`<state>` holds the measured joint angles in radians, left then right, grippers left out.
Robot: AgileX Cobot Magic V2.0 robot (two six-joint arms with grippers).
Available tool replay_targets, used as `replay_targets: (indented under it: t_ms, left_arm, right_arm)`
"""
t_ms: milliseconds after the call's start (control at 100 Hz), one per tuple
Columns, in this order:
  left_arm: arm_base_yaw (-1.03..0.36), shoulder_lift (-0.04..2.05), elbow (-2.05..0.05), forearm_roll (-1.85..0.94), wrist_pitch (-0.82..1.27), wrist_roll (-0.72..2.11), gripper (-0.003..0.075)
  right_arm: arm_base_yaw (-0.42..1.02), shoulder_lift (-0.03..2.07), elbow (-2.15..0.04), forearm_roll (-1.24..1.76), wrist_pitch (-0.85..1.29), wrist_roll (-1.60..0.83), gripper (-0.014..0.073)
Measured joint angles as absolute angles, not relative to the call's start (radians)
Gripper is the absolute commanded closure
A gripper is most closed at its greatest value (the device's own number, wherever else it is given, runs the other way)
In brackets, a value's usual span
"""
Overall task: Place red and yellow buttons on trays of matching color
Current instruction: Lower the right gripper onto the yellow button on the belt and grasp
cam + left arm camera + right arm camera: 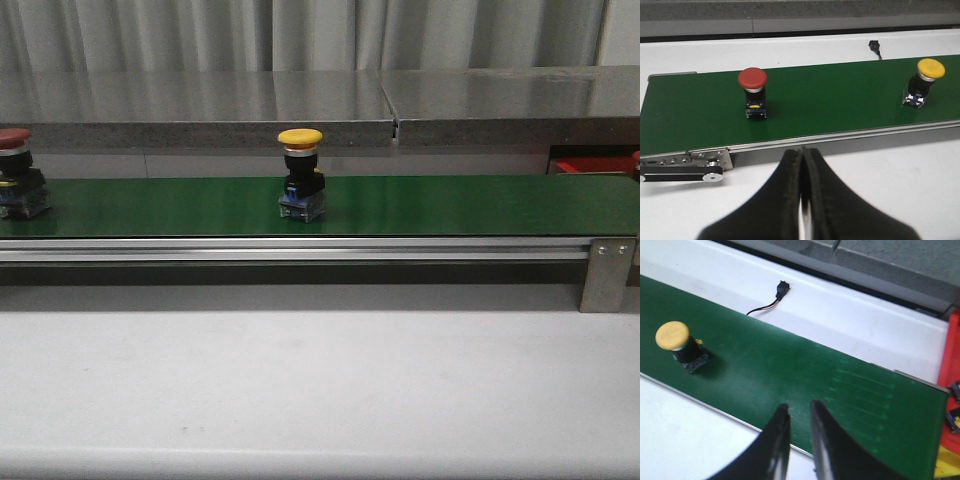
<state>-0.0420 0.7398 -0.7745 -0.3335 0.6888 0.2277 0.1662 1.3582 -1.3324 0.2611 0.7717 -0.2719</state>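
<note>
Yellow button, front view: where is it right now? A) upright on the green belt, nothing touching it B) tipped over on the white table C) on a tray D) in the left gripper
A: the yellow button stands upright on the green belt, with neither the left gripper nor the right gripper near it.

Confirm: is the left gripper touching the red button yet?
Apart. In the left wrist view the left gripper sits over the white table, with the belt edge between it and the red button.
</note>
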Motion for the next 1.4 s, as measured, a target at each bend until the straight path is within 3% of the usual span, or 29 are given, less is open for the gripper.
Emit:
replay_targets:
  t_ms: [90,160,560,990,1090,1280,1400]
  left_arm:
    - [-0.042,0.74,-0.774,-0.334,0.689,0.228,0.0741]
    - [-0.042,0.74,-0.774,-0.334,0.689,0.228,0.0741]
    - [-0.042,0.74,-0.774,-0.334,0.689,0.228,0.0741]
    - [-0.042,0.74,-0.774,-0.334,0.689,0.228,0.0741]
    - [-0.042,0.74,-0.774,-0.334,0.689,0.228,0.0741]
    - [-0.042,0.74,-0.774,-0.334,0.689,0.228,0.0741]
    - [-0.042,0.74,-0.774,-0.334,0.689,0.228,0.0741]
  right_arm:
    - [0.203,1.439,-1.397,0.261,0.804,-0.272,0.0085]
    - [0.231,1.493,-1.443,0.261,0.832,-0.274,0.0036]
    - [0.341,1.748,-1.645,0.261,1.018,-0.345,0.003]
    - [0.369,1.912,-1.696,0.277,0.978,-0.411,0.0034]
    - [0.369,1.927,-1.697,0.28,0.943,-0.419,0.0104]
    - [0.369,1.961,-1.698,0.282,0.915,-0.419,0.0427]
    - [0.369,1.963,-1.698,0.282,0.897,-0.419,0.0531]
